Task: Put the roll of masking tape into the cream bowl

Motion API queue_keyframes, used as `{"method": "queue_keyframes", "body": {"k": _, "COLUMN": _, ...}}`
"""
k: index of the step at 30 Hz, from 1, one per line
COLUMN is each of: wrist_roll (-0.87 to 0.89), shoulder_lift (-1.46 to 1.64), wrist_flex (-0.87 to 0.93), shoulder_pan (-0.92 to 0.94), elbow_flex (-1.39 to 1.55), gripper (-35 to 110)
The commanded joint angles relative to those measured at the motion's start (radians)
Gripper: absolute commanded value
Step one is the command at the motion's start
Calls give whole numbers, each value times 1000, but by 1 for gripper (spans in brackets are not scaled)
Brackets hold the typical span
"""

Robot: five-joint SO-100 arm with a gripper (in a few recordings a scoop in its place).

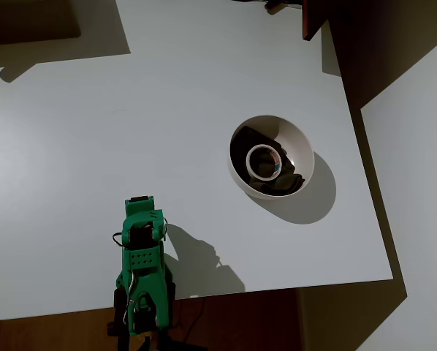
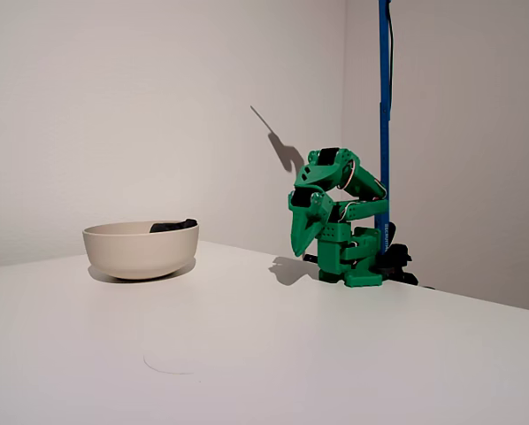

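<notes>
Because the white table [image 1: 131, 110] takes up most of the overhead view, we start there: a broad bare surface, with the arm at its lower left edge and the bowl right of centre, the two well apart.

Next in size is the green arm [image 2: 340, 221], folded back on itself over its base at the right of the fixed view, beside a blue pole [image 2: 384, 106]. We judge this to be a parked pose — drawn in and away from the bowl, as an arm would sit once it has nothing more to carry. Its gripper [image 2: 302, 241] points down toward the table and holds nothing; the fingers look drawn together into a single point in the fixed view, though the overhead view hides them under the arm's body, so we say this with some reserve.

The cream bowl [image 1: 271, 157] stands upright on the table. Inside it lie some dark objects [image 1: 277, 183] that we cannot identify — one pokes just above the rim in the fixed view.

Smallest is the roll of masking tape [image 1: 263, 161], lying flat in the middle of the bowl on top of those dark things, hole upward. From where it lies, we judge the task finished.
</notes>
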Motion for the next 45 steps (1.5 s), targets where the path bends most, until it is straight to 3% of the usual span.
{"method": "queue_keyframes", "body": {"k": 1, "wrist_roll": -17, "shoulder_lift": 91, "wrist_flex": 35, "shoulder_pan": 5, "elbow_flex": 18, "gripper": -8}}
{"method": "queue_keyframes", "body": {"k": 45, "wrist_roll": 2, "shoulder_lift": 130, "wrist_flex": 41, "shoulder_pan": 18, "elbow_flex": 103, "gripper": -8}}
